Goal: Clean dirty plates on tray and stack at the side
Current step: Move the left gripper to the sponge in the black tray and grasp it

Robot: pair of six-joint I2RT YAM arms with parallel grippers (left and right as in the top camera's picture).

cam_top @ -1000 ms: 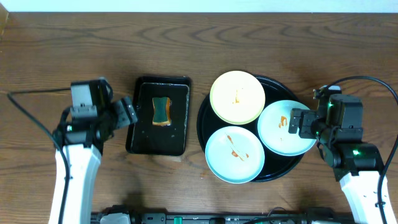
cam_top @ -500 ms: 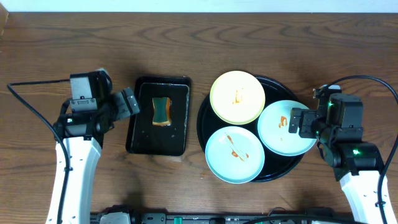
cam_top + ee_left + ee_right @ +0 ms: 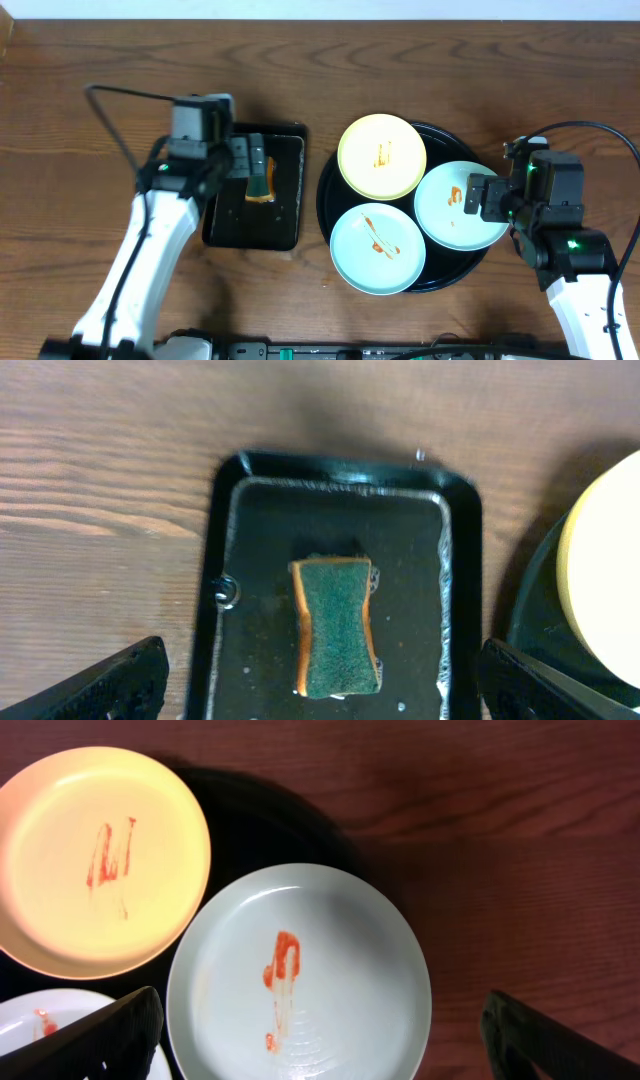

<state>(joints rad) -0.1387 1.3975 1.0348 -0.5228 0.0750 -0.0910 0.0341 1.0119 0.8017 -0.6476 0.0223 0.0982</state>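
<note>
Three plates lie on the round black tray (image 3: 330,195): a pale yellow plate (image 3: 381,155) at the back, a mint-blue plate (image 3: 377,248) at the front and a mint-blue plate (image 3: 457,205) on the right, each with orange-red smears. My left gripper (image 3: 250,160) is open above the green and orange sponge (image 3: 336,627) in the rectangular sponge tray (image 3: 230,530). My right gripper (image 3: 478,197) is open over the right mint-blue plate (image 3: 300,990), its fingers either side of it. The yellow plate (image 3: 95,855) shows at the upper left of the right wrist view.
The rectangular black sponge tray (image 3: 222,225) is wet and stands left of the round tray. Wood table (image 3: 420,60) surrounds both. A cable (image 3: 120,95) loops above the left arm.
My left arm has swung right and forward, from beside the sponge tray to over the sponge. The right arm and the plates have not moved.
</note>
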